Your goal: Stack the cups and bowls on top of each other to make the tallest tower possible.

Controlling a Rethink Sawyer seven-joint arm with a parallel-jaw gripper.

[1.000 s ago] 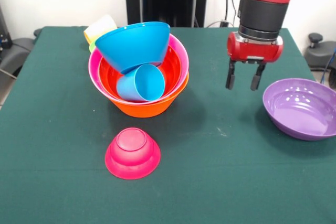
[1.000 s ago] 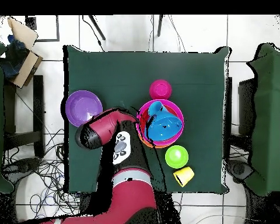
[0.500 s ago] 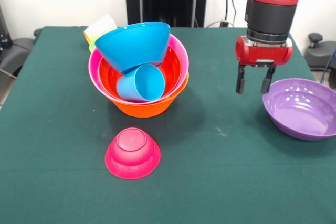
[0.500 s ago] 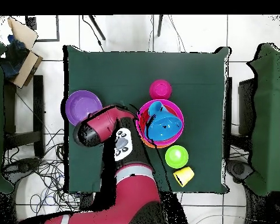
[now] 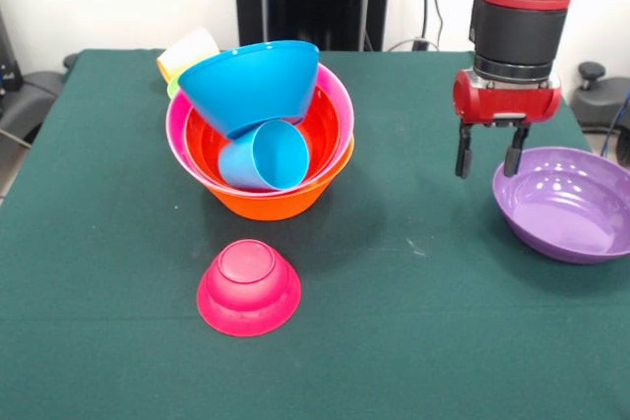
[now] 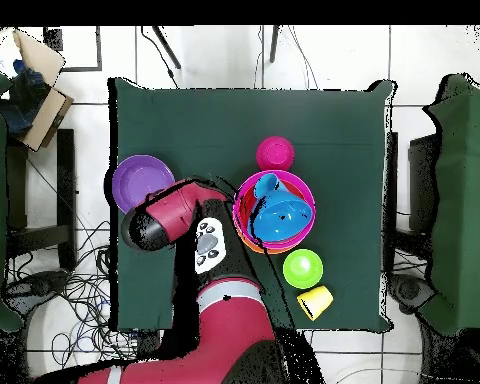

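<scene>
On the green table (image 5: pixel 108 243), the tower (image 5: pixel 261 135) sits left of centre: orange, pink and red-orange bowls nested, blue bowl and light blue cup tipped inside. At right, my hand (image 5: pixel 489 150) hangs with fingers apart beside the purple bowl (image 5: pixel 566 204). A magenta bowl (image 5: pixel 248 285) lies inverted, lower left.

Table cloth (image 5: pixel 413 302): dark green, plain.
Nested pile: orange bowl (image 5: pixel 281 202) outermost, pink bowl (image 5: pixel 335 86), red-orange bowl (image 5: pixel 320 130), blue bowl (image 5: pixel 251 81), light blue cup (image 5: pixel 266 156).
Near: magenta bowl (image 5: pixel 248 287).
Right: purple bowl (image 5: pixel 566 204).
Far left: yellow-orange cup (image 5: pixel 187 49).
Overhead: green bowl (image 6: pixel 303 268).
Gripper (image 5: pixel 489 150): red body, black fingers.
</scene>
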